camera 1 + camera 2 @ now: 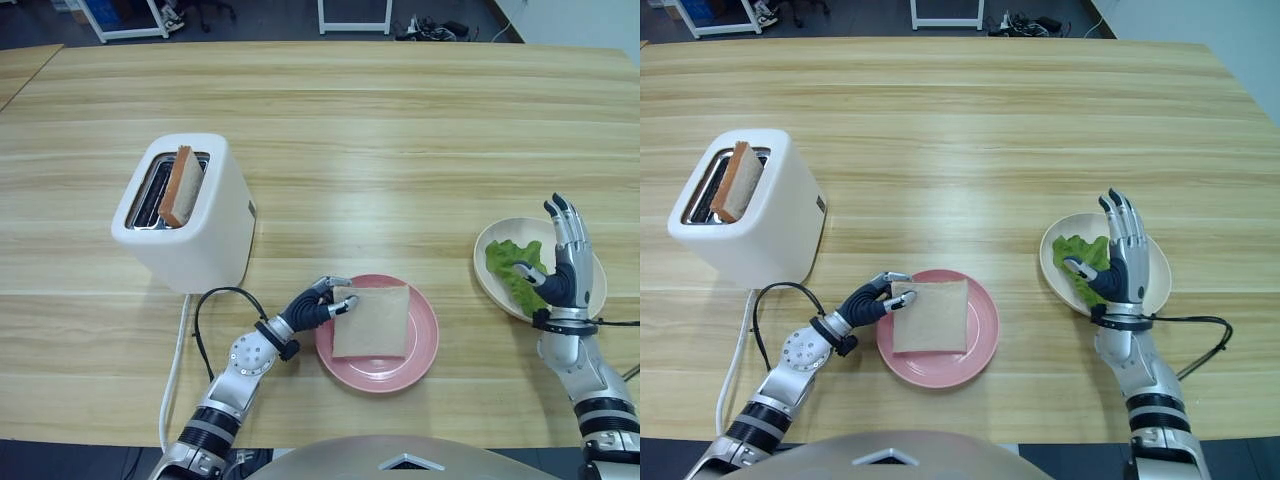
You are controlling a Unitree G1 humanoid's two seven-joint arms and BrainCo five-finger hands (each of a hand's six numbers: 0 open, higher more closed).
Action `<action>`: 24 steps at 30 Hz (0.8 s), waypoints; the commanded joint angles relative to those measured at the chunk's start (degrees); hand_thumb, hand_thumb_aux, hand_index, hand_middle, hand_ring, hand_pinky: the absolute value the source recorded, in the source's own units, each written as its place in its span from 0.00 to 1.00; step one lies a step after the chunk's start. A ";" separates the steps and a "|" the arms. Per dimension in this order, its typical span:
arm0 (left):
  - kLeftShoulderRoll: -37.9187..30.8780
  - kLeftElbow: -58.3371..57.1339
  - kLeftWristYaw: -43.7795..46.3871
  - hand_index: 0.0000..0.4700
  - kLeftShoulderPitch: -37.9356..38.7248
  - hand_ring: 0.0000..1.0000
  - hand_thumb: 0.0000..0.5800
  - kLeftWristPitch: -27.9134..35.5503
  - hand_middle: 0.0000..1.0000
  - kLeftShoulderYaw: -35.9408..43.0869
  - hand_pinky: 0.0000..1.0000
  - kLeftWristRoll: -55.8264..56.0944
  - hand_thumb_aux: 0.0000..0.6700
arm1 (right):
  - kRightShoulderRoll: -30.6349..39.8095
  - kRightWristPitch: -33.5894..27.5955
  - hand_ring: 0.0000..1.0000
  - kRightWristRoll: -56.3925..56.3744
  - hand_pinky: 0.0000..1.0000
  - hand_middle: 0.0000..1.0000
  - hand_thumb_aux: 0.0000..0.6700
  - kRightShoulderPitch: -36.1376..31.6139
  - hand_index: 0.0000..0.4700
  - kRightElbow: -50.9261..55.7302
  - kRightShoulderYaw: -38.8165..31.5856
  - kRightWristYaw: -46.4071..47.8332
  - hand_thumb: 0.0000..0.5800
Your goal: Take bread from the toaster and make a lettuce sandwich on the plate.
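- Left hand (315,305) is down at the pink plate (426,350), fingers curled and pinched on the top-left corner of the bread slice (372,320).
- That slice lies flat on the plate, reaching away to the right of the left hand, and the hand itself sits just off the plate's left rim.
- Over to the right hand (563,270): it's spread wide, fingers pointing up and away from the robot, holding nothing.
- The lettuce (512,268) sits just left of the right hand, right by its thumb. Whether thumb and leaf actually touch, I cannot tell.
- The lettuce rests in a cream dish (600,290), and the right hand hovers over that dish's near half.
- The toaster (195,230) stands beyond the left hand and to its left, well apart from the right hand.
- A second slice (182,185) stands upright in the toaster's slot, its top half poking out.
- A white power cord (196,330) runs from the toaster's base past the left wrist, on its left.
- Between the two hands: pink plate nearer the left, cream dish under the right, with a stretch of wooden table (400,150) showing between the two.
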State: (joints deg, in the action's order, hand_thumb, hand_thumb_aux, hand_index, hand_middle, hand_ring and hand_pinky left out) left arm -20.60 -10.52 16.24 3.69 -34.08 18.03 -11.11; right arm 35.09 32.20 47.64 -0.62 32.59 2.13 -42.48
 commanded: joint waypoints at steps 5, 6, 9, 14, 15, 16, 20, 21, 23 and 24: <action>-3.32 0.89 -7.53 1.00 2.84 1.00 1.00 -3.25 1.00 -0.95 1.00 -14.55 1.00 | 6.18 -18.26 0.00 7.74 0.00 0.00 0.00 0.01 0.00 1.38 -6.03 4.47 0.00; -3.31 1.23 -8.85 1.00 2.84 0.91 1.00 -3.17 0.91 -1.26 0.91 -15.86 1.00 | 6.30 -18.77 0.00 7.46 0.00 0.00 0.00 -0.03 0.00 1.51 -7.05 6.14 0.00; -3.28 2.29 -11.43 0.69 3.00 0.62 0.91 -3.05 0.62 -1.58 0.62 -18.51 0.69 | 6.66 -19.07 0.00 6.55 0.00 0.00 0.00 -0.28 0.00 2.10 -9.38 9.04 0.00; -3.83 4.79 -15.05 0.00 3.26 0.00 0.00 -2.89 0.00 -2.28 0.00 -23.01 0.00 | 7.78 -18.54 0.00 5.03 0.00 0.00 0.62 -0.42 0.62 1.78 -11.21 11.15 0.86; -4.10 5.54 -15.65 0.00 3.34 0.00 0.00 -2.92 0.00 -2.51 0.00 -23.90 0.00 | 8.02 -18.49 0.00 4.75 0.00 0.00 0.69 -0.39 0.69 1.72 -11.47 11.35 0.90; -4.53 6.36 -16.10 0.00 3.33 0.00 0.00 -3.10 0.00 -2.78 0.00 -24.72 0.00 | 8.27 -18.58 0.00 4.49 0.00 0.00 0.80 -0.31 0.80 1.58 -11.67 11.40 0.96; -5.89 8.83 -18.23 0.00 2.65 0.00 0.00 -3.34 0.00 -4.18 0.00 -27.29 0.00 | 9.07 -19.38 0.00 4.24 0.00 0.00 1.00 -0.25 1.00 0.24 -11.81 10.12 1.00; -6.10 9.39 -18.59 0.00 2.61 0.00 0.00 -3.35 0.00 -4.43 0.00 -27.47 0.00 | 9.07 -19.43 0.00 4.14 0.00 0.00 1.00 -0.26 1.00 -0.06 -11.80 9.70 1.00; -6.22 10.35 -19.36 0.00 2.63 0.00 0.00 -3.37 0.00 -5.08 0.00 -27.51 0.00 | 9.14 -19.70 0.00 4.21 0.00 0.00 1.00 -0.24 1.00 -1.09 -11.67 8.63 1.00; -6.19 10.69 -19.67 0.00 2.64 0.00 0.00 -3.40 0.00 -5.37 0.00 -27.43 0.00 | 9.25 -19.74 0.00 4.29 0.00 0.00 1.00 -0.16 1.00 -1.74 -11.57 8.00 1.00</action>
State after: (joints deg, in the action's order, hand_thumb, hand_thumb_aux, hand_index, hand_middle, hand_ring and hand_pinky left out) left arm -25.94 -0.86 -2.86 6.36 -37.56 13.53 -37.84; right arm 43.40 12.66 52.27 -1.36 32.35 -9.10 -33.75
